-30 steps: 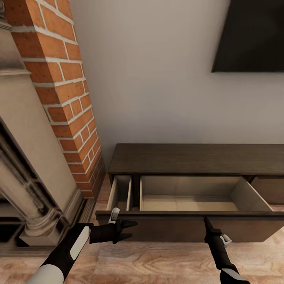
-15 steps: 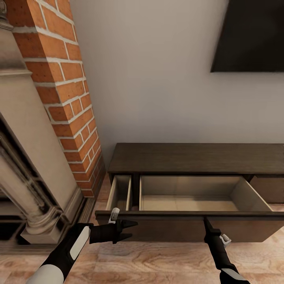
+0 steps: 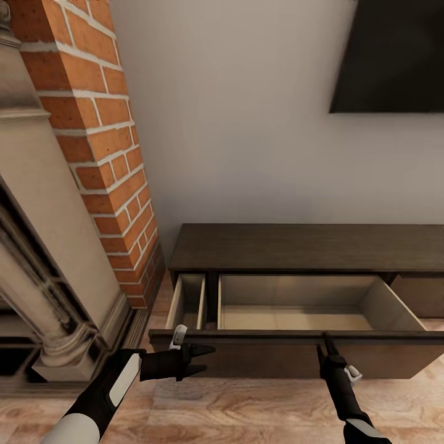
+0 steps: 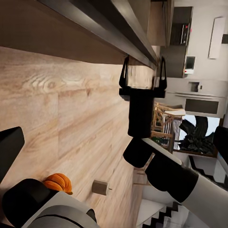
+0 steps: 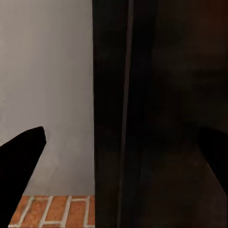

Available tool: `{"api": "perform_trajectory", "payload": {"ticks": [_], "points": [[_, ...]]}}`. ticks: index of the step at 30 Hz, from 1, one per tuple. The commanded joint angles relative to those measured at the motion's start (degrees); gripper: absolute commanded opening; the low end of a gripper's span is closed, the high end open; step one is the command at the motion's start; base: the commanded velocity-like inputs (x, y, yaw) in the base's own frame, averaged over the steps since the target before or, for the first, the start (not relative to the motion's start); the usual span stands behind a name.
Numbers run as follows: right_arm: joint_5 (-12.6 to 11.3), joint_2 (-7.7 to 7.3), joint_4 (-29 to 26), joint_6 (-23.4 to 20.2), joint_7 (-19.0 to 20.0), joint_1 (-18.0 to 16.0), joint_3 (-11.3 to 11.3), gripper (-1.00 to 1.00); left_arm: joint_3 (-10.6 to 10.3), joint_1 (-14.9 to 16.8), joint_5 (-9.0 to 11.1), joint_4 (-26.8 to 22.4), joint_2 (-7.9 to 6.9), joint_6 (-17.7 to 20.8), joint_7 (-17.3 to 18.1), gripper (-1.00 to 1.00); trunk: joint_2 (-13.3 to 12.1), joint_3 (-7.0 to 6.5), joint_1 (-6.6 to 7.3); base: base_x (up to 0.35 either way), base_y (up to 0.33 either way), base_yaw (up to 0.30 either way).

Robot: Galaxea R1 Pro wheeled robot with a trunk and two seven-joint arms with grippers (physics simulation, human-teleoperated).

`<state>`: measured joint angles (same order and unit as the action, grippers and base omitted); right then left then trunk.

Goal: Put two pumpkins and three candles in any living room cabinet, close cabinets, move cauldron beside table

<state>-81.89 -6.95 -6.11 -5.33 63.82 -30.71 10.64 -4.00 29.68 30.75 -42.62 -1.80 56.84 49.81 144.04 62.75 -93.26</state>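
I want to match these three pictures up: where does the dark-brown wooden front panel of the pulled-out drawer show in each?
Head view: the dark-brown wooden drawer front runs across the lower part, in front of the pale drawer interior.
Left wrist view: it is the dark slanted band bordering the plank floor.
Right wrist view: it is the dark close-up surface.
Shared landmark: the right tool, open astride the panel's edge.

A home living room; red brick chimney (image 3: 105,142) beside a carved stone fireplace surround (image 3: 37,265); dark wall-mounted screen (image 3: 394,55) above a low dark-wood cabinet (image 3: 296,246); pale plank floor (image 3: 246,407); kitchen appliances (image 4: 190,71) and dining chairs (image 4: 166,118) beyond.
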Motion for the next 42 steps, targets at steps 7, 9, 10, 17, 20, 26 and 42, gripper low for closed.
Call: {"api": "perform_trajectory", "payload": {"ticks": [7, 9, 10, 17, 20, 26, 42], "points": [[0.5, -0.55, 0.2, -0.5, -0.2, 0.0, 0.3, 1.0, -0.1, 0.0, 0.1, 0.0, -0.05, 0.2, 0.1, 1.0, 0.0, 0.05, 0.01, 0.0, 0.0, 0.0], [0.5, -0.8, 0.2, -0.5, -0.3, 0.0, 0.3, 1.0, -0.1, 0.0, 0.1, 0.0, -0.05, 0.2, 0.1, 1.0, 0.0, 0.05, 0.01, 0.0, 0.0, 0.0], [0.5, -0.85, 0.3, -0.5, -0.3, 0.0, 0.3, 1.0, -0.1, 0.0, 0.1, 0.0, -0.05, 0.2, 0.1, 1.0, 0.0, 0.05, 0.01, 0.0, 0.0, 0.0], [0.5, -1.97, 3.6, -0.9, -0.3, 0.3, 0.3, 1.0, -0.1, 0.0, 0.1, 0.1, -0.04, 0.2, 0.1, 1.0, 0.0, 0.05, 0.01, -0.026, 0.0, 0.0], [0.4, -2.06, 6.1, -1.8, -0.2, 0.3, 0.3, 1.0, -0.1, 0.0, 0.1, 0.1, -0.05, 0.2, 0.1, 1.0, 0.0, 0.05, 0.01, -0.011, 0.0, 0.0], [-0.2, -4.76, 7.9, -6.5, 0.5, 4.2, 0.4, 1.0, -0.1, 0.0, 0.0, 0.4, -0.02, 0.1, 0.1, 1.0, 0.0, 0.05, 0.01, -0.002, 0.0, 0.0], [-1.7, -14.59, 8.6, -26.6, 1.1, 14.4, 0.1, 1.0, -0.1, 0.0, 0.1, 0.3, 0.36, 0.1, 0.1, 1.0, 0.0, -0.62, 0.09, 0.0, 0.0, 0.0]]}}
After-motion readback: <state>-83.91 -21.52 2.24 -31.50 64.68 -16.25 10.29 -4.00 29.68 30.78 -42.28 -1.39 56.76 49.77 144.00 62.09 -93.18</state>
